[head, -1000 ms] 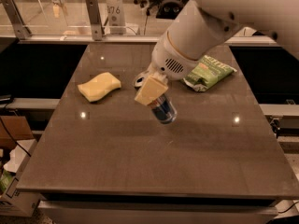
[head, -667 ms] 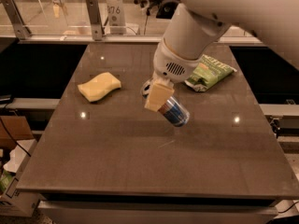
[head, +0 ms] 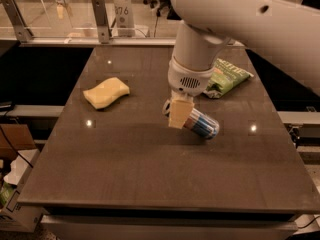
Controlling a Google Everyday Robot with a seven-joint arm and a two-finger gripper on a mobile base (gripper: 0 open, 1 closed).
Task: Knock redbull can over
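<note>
The redbull can, silver and blue, lies on its side on the dark table, its base pointing right and its top end under my gripper. My gripper hangs from the white arm just above and against the can's left end. One tan finger shows in front of the can; the other is hidden.
A yellow sponge lies at the left of the table. A green snack bag lies behind the arm at the right. A glass rail with metal posts runs along the far edge. Boxes sit on the floor at the left.
The can has tipped from leaning to lying flat on its side and has moved to the right. My gripper and arm have moved right and forward with it.
</note>
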